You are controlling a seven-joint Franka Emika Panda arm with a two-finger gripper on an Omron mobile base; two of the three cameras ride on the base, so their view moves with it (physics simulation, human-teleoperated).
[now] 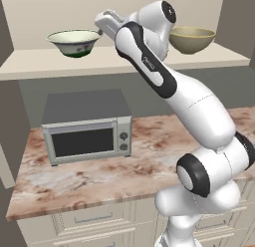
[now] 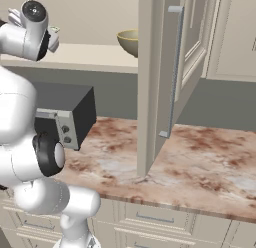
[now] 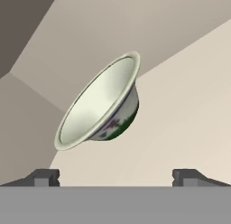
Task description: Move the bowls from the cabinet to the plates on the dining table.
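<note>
Cream bowl (image 3: 100,103), glossy, flared rim, green base

Grey microwave (image 1: 87,127) on marbled counter (image 1: 124,166); cream drawers (image 2: 150,224) below.

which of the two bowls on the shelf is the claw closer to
The wide cream-white bowl with the dark green base; the open claw faces it, not the olive-tan bowl.

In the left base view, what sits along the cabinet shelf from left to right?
Cream-white bowl → gripper, open, just right of that bowl → robot arm → olive-tan bowl.
</note>
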